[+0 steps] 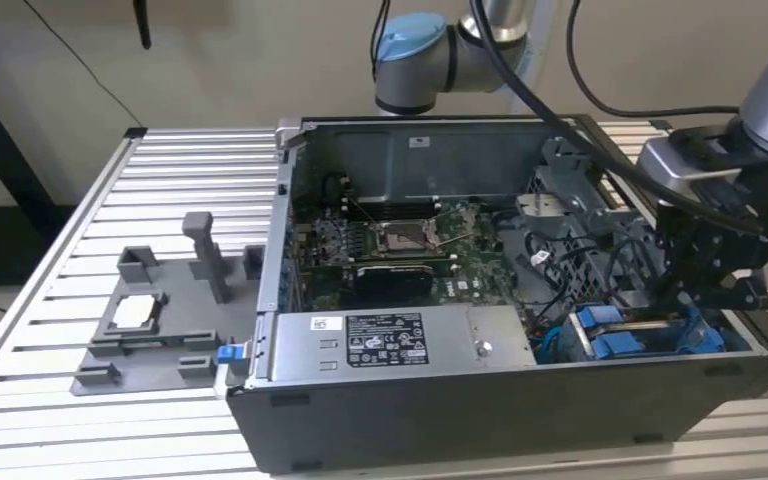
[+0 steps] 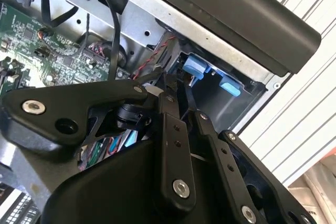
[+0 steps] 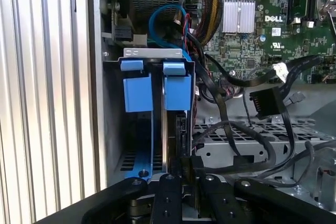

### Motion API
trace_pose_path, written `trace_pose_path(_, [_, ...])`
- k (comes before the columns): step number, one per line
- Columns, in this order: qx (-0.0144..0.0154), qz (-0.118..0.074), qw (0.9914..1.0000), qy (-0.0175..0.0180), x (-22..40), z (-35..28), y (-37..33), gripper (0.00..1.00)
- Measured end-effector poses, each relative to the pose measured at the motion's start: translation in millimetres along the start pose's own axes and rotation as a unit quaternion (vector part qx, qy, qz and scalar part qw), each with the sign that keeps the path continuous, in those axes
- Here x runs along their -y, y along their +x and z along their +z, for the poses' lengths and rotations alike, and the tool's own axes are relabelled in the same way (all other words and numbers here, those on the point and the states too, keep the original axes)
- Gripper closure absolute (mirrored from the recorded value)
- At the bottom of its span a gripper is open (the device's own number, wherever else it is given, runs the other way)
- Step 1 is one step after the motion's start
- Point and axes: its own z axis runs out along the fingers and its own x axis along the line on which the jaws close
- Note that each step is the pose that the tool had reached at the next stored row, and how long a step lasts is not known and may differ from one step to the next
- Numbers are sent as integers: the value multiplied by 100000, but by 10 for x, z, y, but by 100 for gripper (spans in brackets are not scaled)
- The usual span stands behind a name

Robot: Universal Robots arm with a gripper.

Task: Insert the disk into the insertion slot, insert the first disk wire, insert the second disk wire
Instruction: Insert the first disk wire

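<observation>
Disk (image 3: 181,135) stands on edge in the insertion slot (image 3: 113,129), just beside a blue carrier (image 3: 137,93). The gripper (image 3: 187,174) is narrowed onto a black cable's plug at the disk's near end. Black cables (image 3: 236,145) lie close by inside the open computer case (image 1: 491,420), which sits on the slatted surface (image 1: 37,400).

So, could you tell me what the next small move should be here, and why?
Probably press the held cable plug home onto the drive's connector, then let go. In the first wrist view the tool holds the plug, not the drive, which already sits in the slot.
</observation>
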Motion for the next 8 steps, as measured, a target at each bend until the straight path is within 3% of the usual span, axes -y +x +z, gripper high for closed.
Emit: trace_pose_path(8, [10, 4, 100000, -14, -3, 48, 1, 81])
